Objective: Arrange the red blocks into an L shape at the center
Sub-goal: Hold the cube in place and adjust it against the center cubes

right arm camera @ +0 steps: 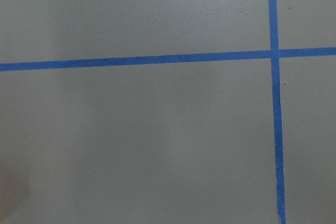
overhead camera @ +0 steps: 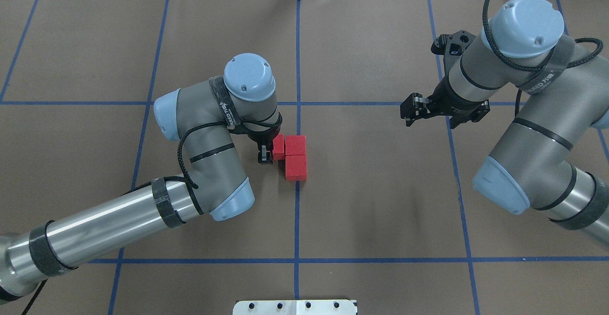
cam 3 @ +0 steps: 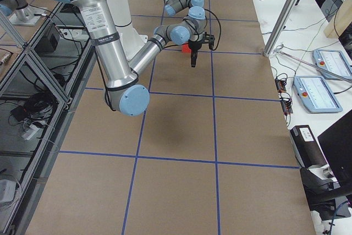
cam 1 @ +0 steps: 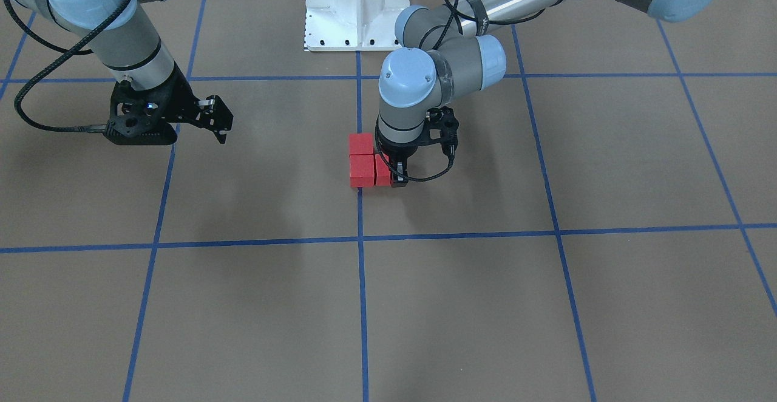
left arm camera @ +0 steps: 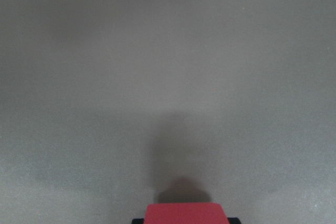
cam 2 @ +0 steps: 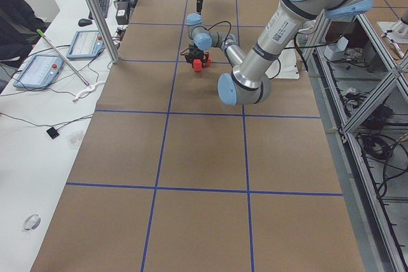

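Note:
Two red blocks [overhead camera: 296, 144] [overhead camera: 296, 168] lie touching in a line on the middle blue tape line at the center [overhead camera: 298, 201]. A third red block [overhead camera: 278, 147] sits against the side of the far one, so the three form an L. My left gripper [overhead camera: 270, 152] is shut on this third block, which shows at the bottom edge of the left wrist view [left arm camera: 181, 213]. In the front-facing view the three blocks [cam 1: 362, 171] lie beside the left gripper [cam 1: 391, 174]. My right gripper [overhead camera: 410, 111] hovers open and empty, well to the right of the blocks.
The white robot base [cam 1: 357, 7] stands at the near edge of the brown floor. Blue tape lines [overhead camera: 380, 103] mark the grid. In the side view, tablets and cables [cam 2: 44, 68] lie on a white bench beside the floor.

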You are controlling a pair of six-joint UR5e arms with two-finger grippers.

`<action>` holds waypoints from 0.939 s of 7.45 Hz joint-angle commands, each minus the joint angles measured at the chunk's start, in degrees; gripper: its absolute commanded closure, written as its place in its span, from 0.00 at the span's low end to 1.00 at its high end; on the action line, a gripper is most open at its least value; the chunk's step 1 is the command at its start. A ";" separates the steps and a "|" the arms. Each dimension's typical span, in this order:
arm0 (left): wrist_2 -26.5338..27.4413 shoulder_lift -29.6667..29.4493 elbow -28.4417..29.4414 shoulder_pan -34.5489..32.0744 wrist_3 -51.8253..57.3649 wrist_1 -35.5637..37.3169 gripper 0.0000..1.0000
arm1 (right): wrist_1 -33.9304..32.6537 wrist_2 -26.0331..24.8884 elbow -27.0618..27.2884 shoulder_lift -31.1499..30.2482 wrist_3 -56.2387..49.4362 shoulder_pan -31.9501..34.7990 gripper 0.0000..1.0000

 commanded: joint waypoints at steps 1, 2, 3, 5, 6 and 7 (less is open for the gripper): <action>0.00 -0.18 0.03 0.00 -0.03 0.00 1.00 | 0.00 0.00 0.03 0.00 0.00 0.00 0.00; 0.00 -0.18 0.11 0.00 -0.03 0.00 1.00 | 0.00 0.00 0.03 0.00 0.00 0.00 0.00; 0.00 -0.18 0.11 0.00 -0.03 0.00 1.00 | 0.00 0.00 0.03 0.00 0.00 0.00 0.00; 0.00 -0.18 0.11 0.00 -0.03 0.00 0.96 | 0.00 0.00 0.03 0.00 0.00 0.00 0.00; 0.09 -0.18 0.20 0.00 -0.03 -0.09 0.01 | 0.00 0.00 0.03 0.00 0.00 0.00 0.00; 0.26 -0.18 0.46 0.00 -0.03 -0.09 0.00 | 0.00 0.00 0.03 0.00 0.00 0.00 0.00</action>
